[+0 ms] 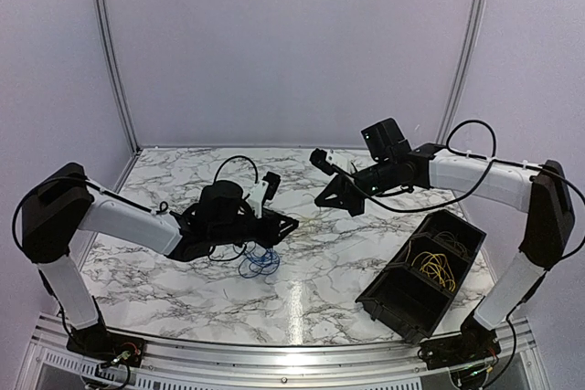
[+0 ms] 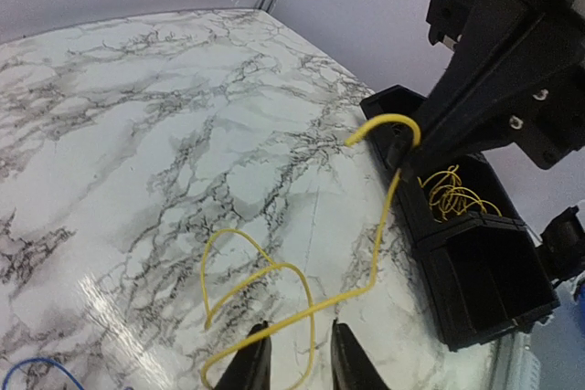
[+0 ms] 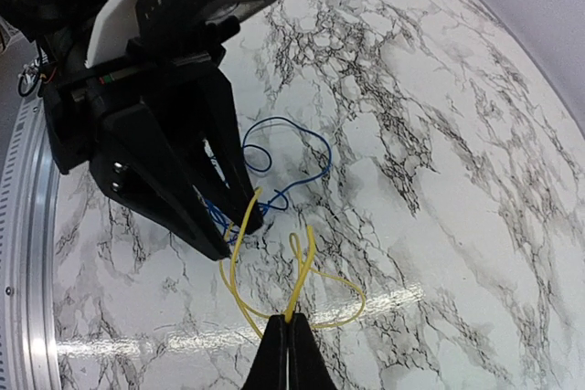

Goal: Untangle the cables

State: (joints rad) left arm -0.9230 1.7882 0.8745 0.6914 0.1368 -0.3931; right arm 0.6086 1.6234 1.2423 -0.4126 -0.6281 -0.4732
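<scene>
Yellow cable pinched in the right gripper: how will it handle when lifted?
Likely floppy: the yellow cable loops loosely off the right gripper. Probably very light, being so thin. It should not drag the blue cable, which lies apart from it.

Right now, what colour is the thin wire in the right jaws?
Yellow; that thin looping wire shows best in the right wrist view.

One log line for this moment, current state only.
left end effector: open, yellow cable in gap | right end effector: shut on yellow cable | blue cable: on table
</scene>
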